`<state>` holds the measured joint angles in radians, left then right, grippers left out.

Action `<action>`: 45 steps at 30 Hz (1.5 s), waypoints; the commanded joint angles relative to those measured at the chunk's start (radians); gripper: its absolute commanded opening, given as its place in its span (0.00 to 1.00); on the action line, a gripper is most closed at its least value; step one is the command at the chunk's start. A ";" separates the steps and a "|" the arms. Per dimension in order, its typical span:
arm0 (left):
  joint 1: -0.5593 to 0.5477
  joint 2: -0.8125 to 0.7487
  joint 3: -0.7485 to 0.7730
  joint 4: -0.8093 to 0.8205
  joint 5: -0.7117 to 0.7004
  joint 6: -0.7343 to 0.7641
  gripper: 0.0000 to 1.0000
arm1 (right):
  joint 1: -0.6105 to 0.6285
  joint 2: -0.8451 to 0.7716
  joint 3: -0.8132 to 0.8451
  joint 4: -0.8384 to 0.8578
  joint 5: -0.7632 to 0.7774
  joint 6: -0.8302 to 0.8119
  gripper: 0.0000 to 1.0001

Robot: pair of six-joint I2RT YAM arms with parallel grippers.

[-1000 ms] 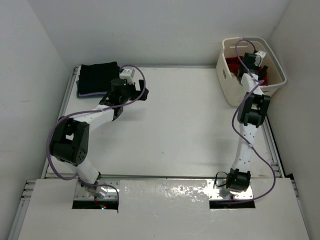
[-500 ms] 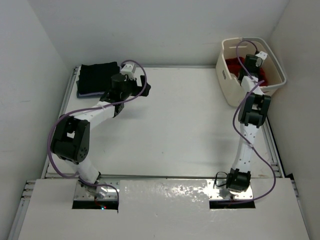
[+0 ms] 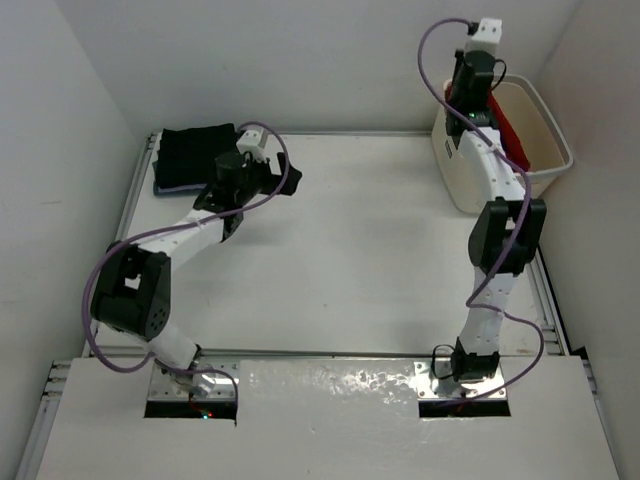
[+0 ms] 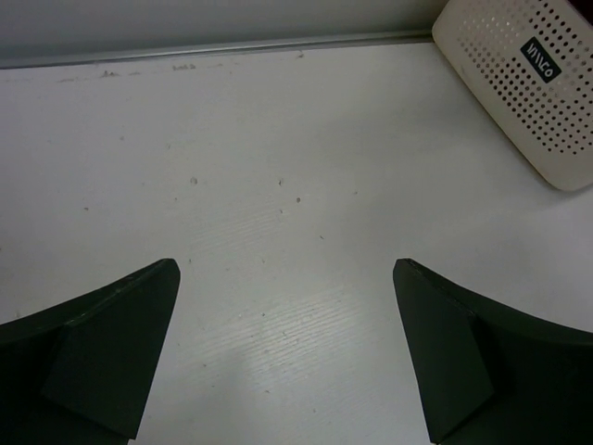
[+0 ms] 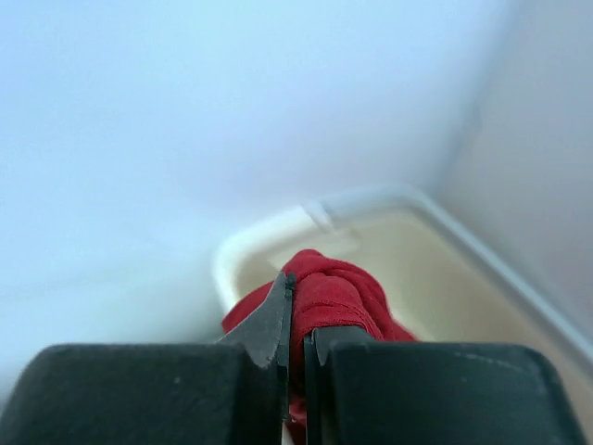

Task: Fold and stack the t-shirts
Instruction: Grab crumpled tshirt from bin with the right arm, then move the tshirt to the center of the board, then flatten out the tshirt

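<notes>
High above the cream laundry basket (image 3: 545,165), my right gripper (image 3: 468,100) is shut on a red t-shirt (image 3: 507,128), which hangs down into the basket. In the right wrist view the red t-shirt (image 5: 338,292) is bunched between the closed fingers of the right gripper (image 5: 296,311). A folded black t-shirt (image 3: 195,150) tops a stack at the far left corner, with a lavender edge (image 3: 170,187) showing underneath. Just right of that stack, my left gripper (image 3: 280,183) is open and holds nothing. The left gripper (image 4: 283,352) shows only bare table between its fingers.
The basket (image 4: 528,83) stands at the far right corner against the wall, its perforated side facing the left wrist camera. White walls enclose the table on the left, back and right. A metal rail (image 3: 350,133) runs along the far edge.
My right gripper shut on the red t-shirt inside the basket, and the arm then rose well above the rim with it. The left gripper rose slightly and stayed open.
</notes>
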<state>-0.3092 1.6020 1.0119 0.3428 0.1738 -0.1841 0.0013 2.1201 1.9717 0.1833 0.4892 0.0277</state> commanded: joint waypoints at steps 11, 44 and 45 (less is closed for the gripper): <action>-0.011 -0.257 -0.159 0.056 -0.103 -0.070 1.00 | 0.287 -0.242 0.286 0.086 -0.694 -0.108 0.00; -0.013 -0.530 -0.492 -0.360 -0.393 -0.459 1.00 | 0.456 -0.723 -1.128 -0.323 -0.397 0.268 0.99; -0.013 -0.510 -0.471 -0.360 -0.392 -0.454 1.00 | 0.495 -0.727 -1.155 -0.334 -0.396 0.270 0.99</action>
<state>-0.3138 1.0554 0.5159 -0.1326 -0.3252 -0.6662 0.4316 1.4086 0.8623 -0.0814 0.1036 0.2882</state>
